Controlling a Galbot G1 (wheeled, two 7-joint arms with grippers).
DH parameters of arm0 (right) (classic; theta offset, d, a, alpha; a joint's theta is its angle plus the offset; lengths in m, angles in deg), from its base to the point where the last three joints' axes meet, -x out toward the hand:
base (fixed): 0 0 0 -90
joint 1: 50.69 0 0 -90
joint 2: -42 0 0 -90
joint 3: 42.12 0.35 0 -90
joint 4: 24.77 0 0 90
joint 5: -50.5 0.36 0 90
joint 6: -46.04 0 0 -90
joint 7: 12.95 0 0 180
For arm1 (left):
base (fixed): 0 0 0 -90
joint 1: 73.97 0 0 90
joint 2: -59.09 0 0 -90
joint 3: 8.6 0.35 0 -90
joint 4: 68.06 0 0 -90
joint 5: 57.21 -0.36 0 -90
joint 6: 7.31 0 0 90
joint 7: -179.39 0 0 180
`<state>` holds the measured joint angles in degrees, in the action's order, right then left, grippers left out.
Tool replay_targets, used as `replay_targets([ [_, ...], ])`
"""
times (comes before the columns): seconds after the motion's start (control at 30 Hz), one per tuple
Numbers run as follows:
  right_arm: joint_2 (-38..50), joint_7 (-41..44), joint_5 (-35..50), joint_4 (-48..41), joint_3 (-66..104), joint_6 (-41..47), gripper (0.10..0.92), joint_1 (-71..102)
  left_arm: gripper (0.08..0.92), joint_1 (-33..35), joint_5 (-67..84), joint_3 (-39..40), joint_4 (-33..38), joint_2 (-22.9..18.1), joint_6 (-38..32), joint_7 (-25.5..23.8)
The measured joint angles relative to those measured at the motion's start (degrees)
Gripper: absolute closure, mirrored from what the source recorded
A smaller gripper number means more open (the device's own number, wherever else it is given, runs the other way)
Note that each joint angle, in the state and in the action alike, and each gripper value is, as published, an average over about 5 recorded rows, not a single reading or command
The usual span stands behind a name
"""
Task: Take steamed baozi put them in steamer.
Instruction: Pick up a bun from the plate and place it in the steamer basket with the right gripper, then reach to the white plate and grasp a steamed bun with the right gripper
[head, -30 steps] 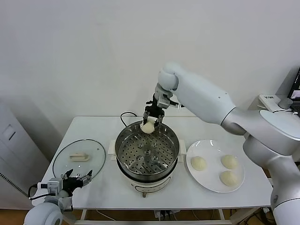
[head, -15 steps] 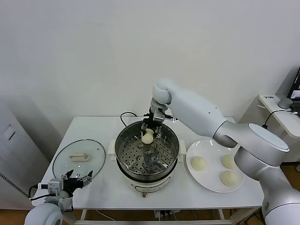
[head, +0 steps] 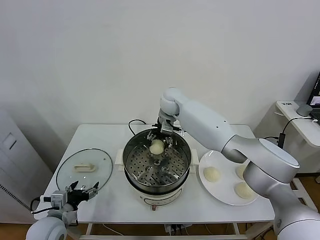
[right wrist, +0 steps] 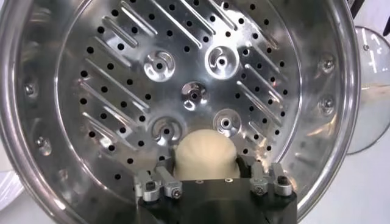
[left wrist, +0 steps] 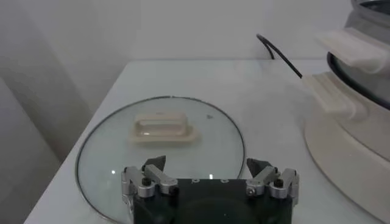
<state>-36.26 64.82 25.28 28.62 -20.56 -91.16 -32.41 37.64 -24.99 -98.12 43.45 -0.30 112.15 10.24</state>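
1. Steamer (head: 131,159): the stainless-steel pot stands at the middle of the white table (head: 100,135), its perforated tray (right wrist: 122,73) bare except for 1 bun.
2. Right arm: it reaches over the pot's far rim, with the right gripper (head: 160,140) lowered inside the steamer.
3. Glass lid (head: 67,172): it lies flat on the table to the robot's left of the steamer, cream handle (left wrist: 161,128) up.
4. White plate (head: 226,156): it sits just beside the steamer on the robot's right, carrying 3 baozi (head: 211,174).
5. Left gripper (left wrist: 210,181): it hovers at the table's near left corner, beside the lid's edge, jaws wide and holding nothing.
6. Baozi in the steamer (right wrist: 205,155): it rests on the tray near the far wall, between the right gripper's spread jaws; the fingers (right wrist: 157,181) stand apart from the dough.
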Motion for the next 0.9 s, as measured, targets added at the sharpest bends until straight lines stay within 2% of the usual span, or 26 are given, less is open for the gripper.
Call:
replay_targets([
  [0.3,4.39,0.63,13.06,-0.32,-6.23,0.00,0.203,-7.68,0.177,-0.12,0.00,0.05,0.07,-0.26,0.13,0.05],
  [0.63,13.76,2.49,28.94,2.25,-20.00,0.42,0.203,-18.25,0.177,-0.58,0.00,0.31,-0.12,-0.38,0.29,0.05],
  [0.77,17.74,2.50,34.07,4.48,-25.89,4.31,0.203,-21.33,0.177,-0.78,0.00,0.42,-0.17,-0.40,0.42,0.07],
  [0.9,21.28,1.87,38.63,6.78,-30.68,13.24,0.203,-22.94,0.177,-0.72,-0.01,0.39,-0.05,-0.70,0.50,0.14],
])
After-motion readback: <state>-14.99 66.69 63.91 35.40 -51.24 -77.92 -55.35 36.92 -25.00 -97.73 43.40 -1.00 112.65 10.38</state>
